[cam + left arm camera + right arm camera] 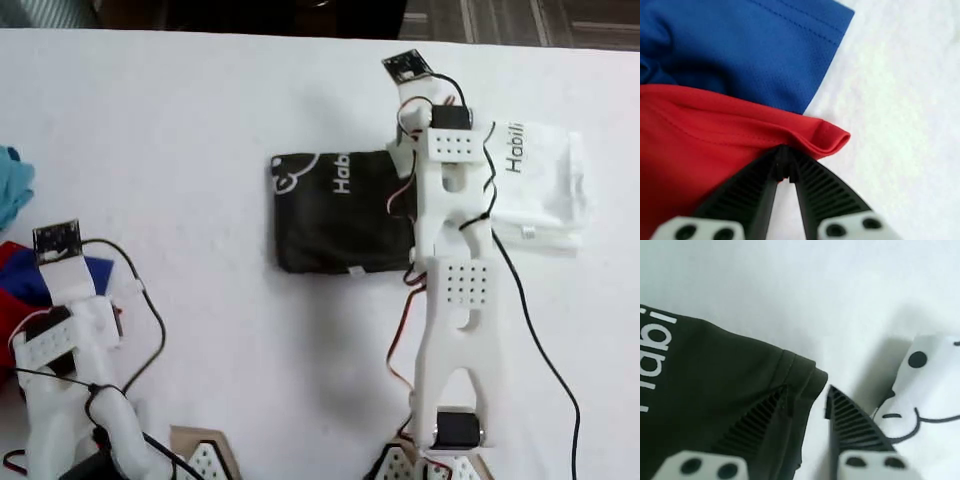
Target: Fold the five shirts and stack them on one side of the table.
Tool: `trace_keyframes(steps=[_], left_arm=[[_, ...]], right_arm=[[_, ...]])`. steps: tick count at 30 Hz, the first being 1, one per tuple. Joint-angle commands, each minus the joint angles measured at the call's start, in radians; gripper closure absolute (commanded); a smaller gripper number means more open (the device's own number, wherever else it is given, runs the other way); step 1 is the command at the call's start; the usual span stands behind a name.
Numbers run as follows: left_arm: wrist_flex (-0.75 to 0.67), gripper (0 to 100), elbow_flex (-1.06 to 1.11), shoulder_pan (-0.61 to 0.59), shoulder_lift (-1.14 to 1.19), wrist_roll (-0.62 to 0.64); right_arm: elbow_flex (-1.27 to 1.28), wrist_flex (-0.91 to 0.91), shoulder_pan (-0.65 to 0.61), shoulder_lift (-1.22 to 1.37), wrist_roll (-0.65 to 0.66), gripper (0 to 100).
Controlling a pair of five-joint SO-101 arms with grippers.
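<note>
- Pinching a folded edge of the red shirt (pixel 700 145) with the left gripper (pixel 785 169), tips pressed together on the cloth and the hem curled up just past them.
- Lying against that red cloth along one long seam, the blue shirt (pixel 740 45), with bare white table (pixel 900 100) beside both.
- Bunched together in the high view at the table's left edge, these two garments, partly covered by the left arm (pixel 60 330).
- Crumpled near them at the same edge, farther from the arm bases, a light blue shirt (pixel 12 190), cut off by the frame.
- Straddling a corner hem of the black shirt (pixel 700 375) with the right gripper (pixel 807 402), parted by a moderate gap: one tip on the dark cloth, the other over bare table just off its edge.
- Folded into a neat rectangle near the middle of the table, that black garment, white lettering facing up.
- Folded too and lying just to its right in the high view, a white shirt (pixel 930 385), separated by a narrow strip of table.
- Stretching out from the near edge over that strip, the right arm (pixel 450 250), hiding the black rectangle's right side.
</note>
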Motion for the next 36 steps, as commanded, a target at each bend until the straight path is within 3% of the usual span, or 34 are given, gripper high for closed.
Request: trace_keyframes(steps=[1, 12, 30, 36], left_arm=[[-0.011, 97, -0.002, 0.011, -0.026, -0.003], [-0.011, 97, -0.002, 0.011, -0.026, -0.003], [-0.012, 97, -0.001, 0.011, -0.028, -0.003], [-0.012, 97, -0.001, 0.011, -0.028, -0.003]], right_arm=[[-0.075, 0.007, -0.001, -0.001, -0.006, 96.5], [-0.253, 0.036, -0.005, -0.03, -0.006, 97.9], [-0.229, -0.058, 0.002, 0.068, -0.005, 97.8], [-0.229, 0.07, -0.044, -0.022, -0.009, 96.1]])
